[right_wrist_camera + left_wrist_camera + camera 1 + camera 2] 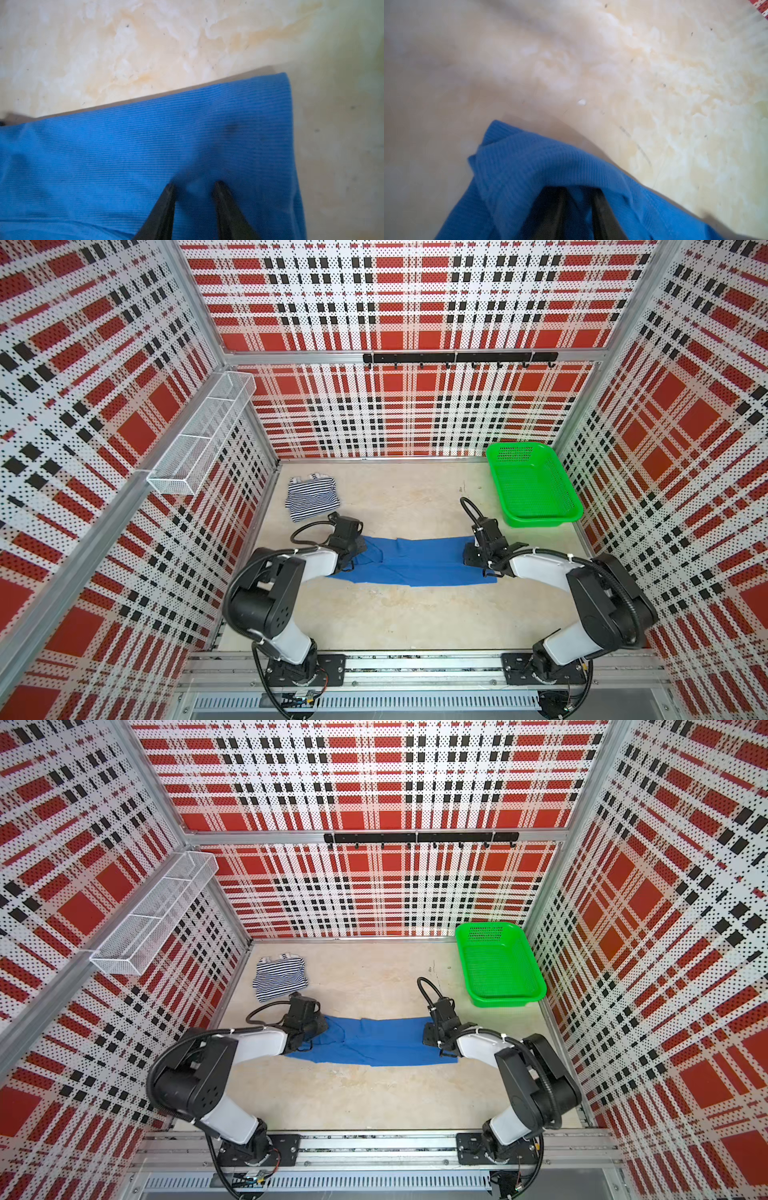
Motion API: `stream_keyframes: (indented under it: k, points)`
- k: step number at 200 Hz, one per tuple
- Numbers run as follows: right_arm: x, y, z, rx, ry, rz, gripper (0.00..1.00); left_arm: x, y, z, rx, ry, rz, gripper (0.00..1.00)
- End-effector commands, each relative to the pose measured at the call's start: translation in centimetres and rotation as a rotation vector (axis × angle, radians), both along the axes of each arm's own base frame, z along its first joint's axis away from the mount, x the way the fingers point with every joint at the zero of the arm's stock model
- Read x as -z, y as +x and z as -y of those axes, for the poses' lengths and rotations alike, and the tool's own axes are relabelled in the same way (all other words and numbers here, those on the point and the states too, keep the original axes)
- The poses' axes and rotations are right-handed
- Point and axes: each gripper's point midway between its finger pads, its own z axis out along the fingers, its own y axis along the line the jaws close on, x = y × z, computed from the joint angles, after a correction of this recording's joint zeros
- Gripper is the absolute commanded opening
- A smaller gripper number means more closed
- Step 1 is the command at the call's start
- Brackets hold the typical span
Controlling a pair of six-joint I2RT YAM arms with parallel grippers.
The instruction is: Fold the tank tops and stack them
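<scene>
The royal blue tank top (415, 560) (382, 1040) lies as a long band across the middle of the table. My left gripper (357, 547) (320, 1025) is at its left end. In the left wrist view the blue cloth (529, 162) drapes over and between the jaws of the left gripper (579, 190), raised off the table. My right gripper (471, 556) (430, 1033) is at the right end; in the right wrist view the right gripper (194, 185) stands part open over the ribbed cloth (145, 145). The striped tank top (312, 497) (280, 977) lies folded at the back left.
An empty green mesh basket (540, 519) (505, 1000) stands at the back right corner. A white wire shelf (203, 435) hangs on the left wall and a black hook rail (457, 357) on the back wall. Plaid walls close in three sides.
</scene>
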Motion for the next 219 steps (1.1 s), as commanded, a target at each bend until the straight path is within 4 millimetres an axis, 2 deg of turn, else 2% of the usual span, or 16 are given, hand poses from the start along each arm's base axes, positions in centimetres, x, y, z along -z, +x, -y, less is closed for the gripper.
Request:
stream_keyframes:
  k: [1,18,33,47,57,65,77,89,104,118,131,152,170,187,209,219]
  points:
    - [3.7,-7.4,-1.6,-0.007,0.028,-0.208,0.37,1.8,2.3,3.1,0.095,-0.002,-0.027,0.26]
    - [3.7,-10.9,-4.5,-0.048,0.068,-0.250,0.39,1.4,6.3,6.0,0.163,0.024,-0.005,0.27]
    - [1.9,-11.9,-6.4,-0.052,0.099,-0.210,0.47,1.4,9.8,8.6,0.225,0.034,0.013,0.27]
    - [-1.0,-11.0,-6.8,-0.019,0.126,-0.127,0.57,1.0,12.9,11.0,0.276,0.015,0.054,0.27]
    - [-3.2,-9.8,-6.3,0.025,0.135,-0.050,0.59,0.3,14.7,12.4,0.302,0.008,0.086,0.27]
    - [-4.8,-8.9,-5.4,0.061,0.114,0.007,0.59,-1.1,16.0,13.4,0.316,0.000,0.123,0.28]
    - [-6.5,-7.7,-4.1,0.086,0.090,0.069,0.56,-3.2,16.9,14.1,0.329,0.007,0.162,0.31]
    - [-7.1,-6.8,-3.2,0.086,0.071,0.086,0.52,-5.2,17.0,14.2,0.336,0.023,0.195,0.36]
    - [-7.0,-6.1,-3.3,0.023,0.061,0.080,0.46,-7.0,16.5,13.3,0.344,0.061,0.208,0.43]
    - [-6.0,-6.2,-4.0,-0.054,0.053,0.037,0.42,-7.5,15.6,11.7,0.329,0.106,0.189,0.46]
    - [-4.5,-6.3,-4.4,-0.106,0.028,-0.017,0.40,-6.5,14.9,10.4,0.314,0.112,0.156,0.46]
    - [-2.5,-6.4,-5.7,-0.175,0.018,-0.070,0.38,-3.5,14.0,9.0,0.293,0.082,0.091,0.45]
    - [-1.3,-6.4,-6.3,-0.187,0.039,-0.079,0.32,-1.0,13.9,9.6,0.302,0.050,0.060,0.44]
    - [0.5,-7.0,-5.4,-0.158,0.007,-0.117,0.30,1.1,14.3,10.8,0.321,0.009,0.033,0.43]
    - [2.4,-9.6,-3.7,-0.057,-0.023,-0.186,0.29,2.5,15.9,12.3,0.338,-0.031,0.033,0.42]
    - [2.6,-11.3,-4.3,-0.031,0.012,-0.199,0.29,3.2,16.8,13.0,0.351,-0.049,0.030,0.42]
